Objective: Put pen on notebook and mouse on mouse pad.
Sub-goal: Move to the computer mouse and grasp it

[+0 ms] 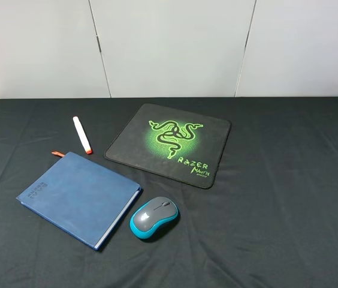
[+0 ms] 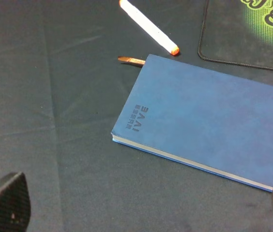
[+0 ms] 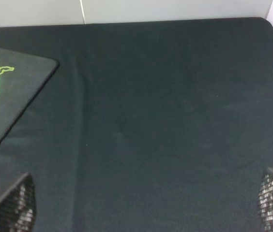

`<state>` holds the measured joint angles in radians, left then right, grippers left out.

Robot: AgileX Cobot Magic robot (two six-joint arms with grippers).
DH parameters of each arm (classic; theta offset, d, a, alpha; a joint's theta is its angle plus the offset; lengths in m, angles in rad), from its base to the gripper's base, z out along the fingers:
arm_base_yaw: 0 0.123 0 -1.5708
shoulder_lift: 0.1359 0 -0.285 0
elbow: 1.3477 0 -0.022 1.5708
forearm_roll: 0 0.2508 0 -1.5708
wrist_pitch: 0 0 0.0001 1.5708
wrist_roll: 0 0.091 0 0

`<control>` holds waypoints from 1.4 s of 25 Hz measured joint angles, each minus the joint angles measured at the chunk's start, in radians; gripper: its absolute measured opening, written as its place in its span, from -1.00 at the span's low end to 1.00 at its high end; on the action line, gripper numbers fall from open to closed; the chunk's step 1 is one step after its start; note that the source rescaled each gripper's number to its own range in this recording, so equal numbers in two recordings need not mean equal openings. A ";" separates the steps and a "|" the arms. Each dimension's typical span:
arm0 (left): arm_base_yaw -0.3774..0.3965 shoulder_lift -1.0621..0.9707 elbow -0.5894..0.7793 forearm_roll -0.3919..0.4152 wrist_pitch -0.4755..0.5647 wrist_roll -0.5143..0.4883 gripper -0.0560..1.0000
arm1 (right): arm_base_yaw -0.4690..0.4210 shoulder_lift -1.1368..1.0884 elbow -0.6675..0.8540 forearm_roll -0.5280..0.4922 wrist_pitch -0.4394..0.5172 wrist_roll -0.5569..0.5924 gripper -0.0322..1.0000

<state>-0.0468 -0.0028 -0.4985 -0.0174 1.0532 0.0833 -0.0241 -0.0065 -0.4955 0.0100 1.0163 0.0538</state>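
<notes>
Nothing placed yet; first pick not begun. Thick white pen with orange-red cap (image 1: pixel 82 134) lies on the black cloth surface (image 1: pixel 289 210), just past the ribbon corner of the dark blue hardcover notebook (image 1: pixel 79 198). Small grey-and-teal mouse (image 1: pixel 154 218) sits just beside the notebook's page edge. Square black cloth mouse pad (image 1: pixel 169 144) lies beyond the notebook, bare. Left tool (image 2: pixel 144 205) and right tool (image 3: pixel 144 203): both spread wide, holding nothing. Next, likely: left tool down across the pen's barrel.

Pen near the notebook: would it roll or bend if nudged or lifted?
The pen looks round, so a sideways nudge would probably roll it. It lies straight, so it is likely stiff. Its smooth white body might slip when gripped.
</notes>
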 joint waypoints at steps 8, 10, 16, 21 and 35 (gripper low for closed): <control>0.000 0.000 0.000 0.000 0.000 0.000 1.00 | 0.000 0.000 0.000 0.000 0.000 0.000 1.00; 0.000 0.000 0.000 0.000 0.000 0.000 1.00 | 0.000 0.000 0.000 0.000 0.000 0.000 1.00; 0.000 0.000 0.000 0.000 0.000 0.000 1.00 | 0.000 0.000 0.000 0.000 0.000 0.000 1.00; 0.000 0.000 0.000 0.000 0.000 0.000 1.00 | 0.000 0.000 0.000 0.000 0.000 0.000 1.00; 0.000 0.000 0.000 0.000 0.000 0.000 1.00 | 0.048 0.275 -0.196 0.008 0.005 -0.190 1.00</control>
<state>-0.0468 -0.0028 -0.4985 -0.0174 1.0532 0.0833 0.0240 0.2683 -0.6911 0.0178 1.0215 -0.1365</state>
